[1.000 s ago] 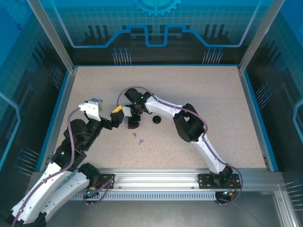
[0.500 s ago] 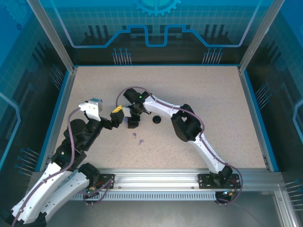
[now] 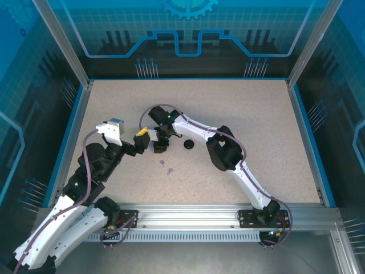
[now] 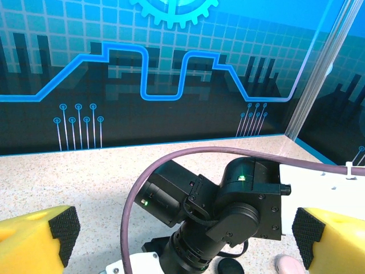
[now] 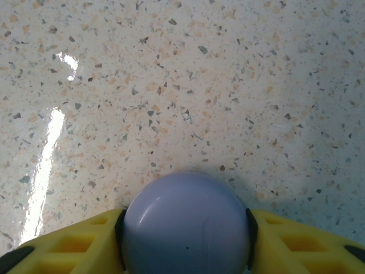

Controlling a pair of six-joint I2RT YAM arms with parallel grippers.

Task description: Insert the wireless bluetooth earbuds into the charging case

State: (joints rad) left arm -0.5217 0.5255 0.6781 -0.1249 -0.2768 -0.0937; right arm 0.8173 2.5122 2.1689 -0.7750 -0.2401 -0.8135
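Now right claw [image 5: 183, 231] clamped on both sides of lilac case [image 5: 183, 208]; left claw [image 4: 185, 231] wide apart.

You've a speckled beige table [image 3: 256, 114] ringed by a blue rim [image 3: 188, 79]; beyond the table's far edge stands a blue panel [image 3: 188, 34] with a gear motif, and along its near edge runs an aluminium rail [image 3: 194, 212]

No legible text, label, brand or number on anything
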